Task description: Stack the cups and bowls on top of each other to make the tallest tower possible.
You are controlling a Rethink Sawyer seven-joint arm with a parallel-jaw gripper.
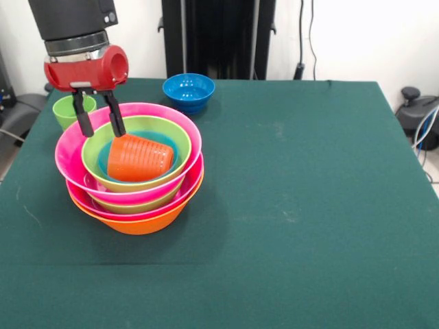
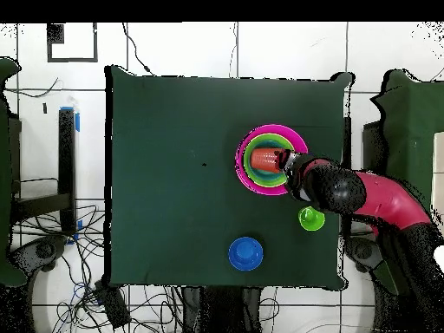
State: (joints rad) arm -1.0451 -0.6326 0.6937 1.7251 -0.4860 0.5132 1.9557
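Observation:
The tower stands at the table's left: an orange bowl (image 1: 145, 223) lowest, then pink and green bowls, with a large pink bowl (image 1: 67, 156) and a green bowl (image 1: 180, 137) uppermost. In the green bowl an orange-red cup (image 1: 140, 158) lies on its side over a light blue bowl (image 1: 103, 160). My gripper (image 1: 103, 131) hangs open over the tower's left rim, and its right finger is by the cup's open rim. From overhead, the gripper (image 2: 291, 165) is at the tower's right edge, beside the orange-red cup (image 2: 264, 159).
A light green cup (image 1: 66, 110) stands upright behind the tower at the far left, and shows from above as the green cup (image 2: 311, 218). A dark blue bowl (image 1: 188, 91) sits near the back edge, the same blue bowl (image 2: 245, 253) overhead.

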